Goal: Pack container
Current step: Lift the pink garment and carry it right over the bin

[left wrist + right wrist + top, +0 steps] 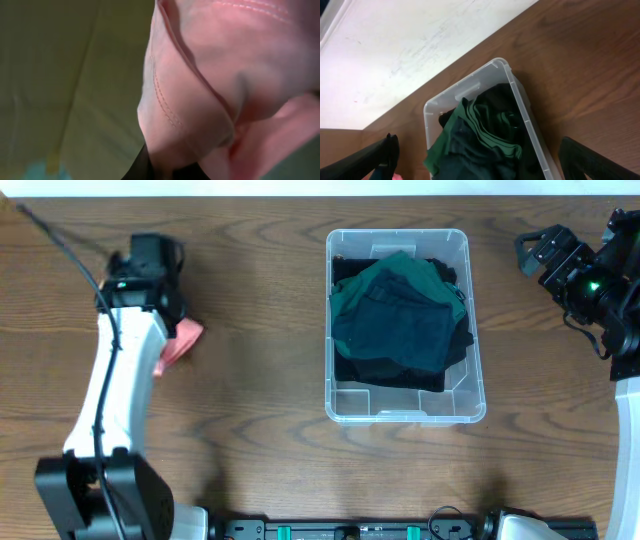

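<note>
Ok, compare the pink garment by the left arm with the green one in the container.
Colour: the pink garment is pale, the green garment dark. Place: the pink garment is held above the table outside the container; the green garment sits inside it among darker clothes. Grip: the left gripper has its jaws shut on the pink garment; no gripper touches the green garment. Both are soft cloth.

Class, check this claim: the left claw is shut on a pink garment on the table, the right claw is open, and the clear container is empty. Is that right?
Not quite: the container is not empty. The overhead view shows a dark green garment lying over black garments inside it. The pink garment is held above the table, not on it; the rest stands.
</note>
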Robot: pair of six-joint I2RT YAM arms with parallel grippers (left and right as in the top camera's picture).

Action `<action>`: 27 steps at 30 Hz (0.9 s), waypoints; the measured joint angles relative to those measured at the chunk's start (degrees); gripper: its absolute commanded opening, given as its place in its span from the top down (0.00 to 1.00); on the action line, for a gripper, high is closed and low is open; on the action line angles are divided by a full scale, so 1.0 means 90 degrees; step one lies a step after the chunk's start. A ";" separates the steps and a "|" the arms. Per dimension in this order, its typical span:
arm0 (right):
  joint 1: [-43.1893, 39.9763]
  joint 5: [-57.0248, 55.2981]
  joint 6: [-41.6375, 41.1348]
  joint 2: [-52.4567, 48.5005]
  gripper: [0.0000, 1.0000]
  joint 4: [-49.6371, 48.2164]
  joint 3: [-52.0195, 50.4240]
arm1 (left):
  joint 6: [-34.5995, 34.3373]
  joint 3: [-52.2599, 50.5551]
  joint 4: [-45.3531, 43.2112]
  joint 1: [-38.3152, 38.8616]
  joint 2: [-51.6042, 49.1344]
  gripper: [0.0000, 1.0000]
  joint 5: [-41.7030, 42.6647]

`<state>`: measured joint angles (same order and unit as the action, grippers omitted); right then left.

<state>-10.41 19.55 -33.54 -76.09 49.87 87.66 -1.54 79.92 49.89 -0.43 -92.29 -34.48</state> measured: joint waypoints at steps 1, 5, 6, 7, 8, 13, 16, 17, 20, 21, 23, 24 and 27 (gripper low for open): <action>0.0000 0.0000 0.0000 0.0000 0.01 0.0000 0.0000 | 0.0267 0.0126 -0.0085 0.0214 0.0063 0.94 0.0039; 0.0000 0.0000 0.0000 0.0000 0.01 0.0000 0.0000 | 0.1304 0.0498 -0.0680 0.1207 0.0287 0.94 0.0374; 0.0000 0.0000 0.0000 0.0000 0.01 0.0000 0.0000 | 0.1569 0.0559 -0.0882 0.1496 0.0347 0.94 0.0486; 0.0000 0.0000 0.0000 0.0000 0.01 0.0000 0.0000 | 0.1783 0.0585 -0.1078 0.1722 0.0391 0.94 0.0563; 0.0000 0.0000 0.0000 0.0000 0.01 0.0000 0.0000 | 0.2067 0.0595 -0.1307 0.2023 0.0449 0.94 0.0670; 0.0000 0.0000 0.0000 0.0000 0.01 0.0000 0.0000 | 0.3407 0.0619 -0.2237 0.3242 0.0546 0.94 0.0959; 0.0000 0.0000 0.0000 0.0000 0.01 0.0000 0.0000 | 0.4170 0.0619 -0.2620 0.3762 0.0546 0.94 0.1178; 0.0000 0.0000 0.0000 0.0000 0.01 0.0000 0.0000 | 0.4415 0.0619 -0.2769 0.3900 0.0546 0.94 0.1280; 0.0000 0.0000 0.0000 0.0000 0.01 0.0000 0.0000 | 0.4949 0.0619 -0.3245 0.4136 0.0546 0.94 0.1528; 0.0000 0.0000 0.0000 0.0000 0.01 0.0000 0.0000 | 0.5061 0.0619 -0.3400 0.4175 0.0546 0.94 0.1574; 0.0000 0.0000 0.0000 0.0000 0.01 -0.0002 0.0000 | 0.5333 0.0619 -0.3808 0.4243 0.0546 0.94 0.1661; 0.0000 0.0000 0.0000 0.0000 0.01 0.0000 0.0000 | 0.5430 0.0619 -0.4048 0.4274 0.0546 0.94 0.1676; 0.0000 0.0000 0.0000 0.0000 0.01 0.0000 0.0000 | 0.5780 0.0619 -0.4687 0.4362 0.0554 0.94 0.1853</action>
<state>-10.41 19.55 -33.54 -76.09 49.87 87.66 50.48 85.49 7.70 38.83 -87.31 -17.80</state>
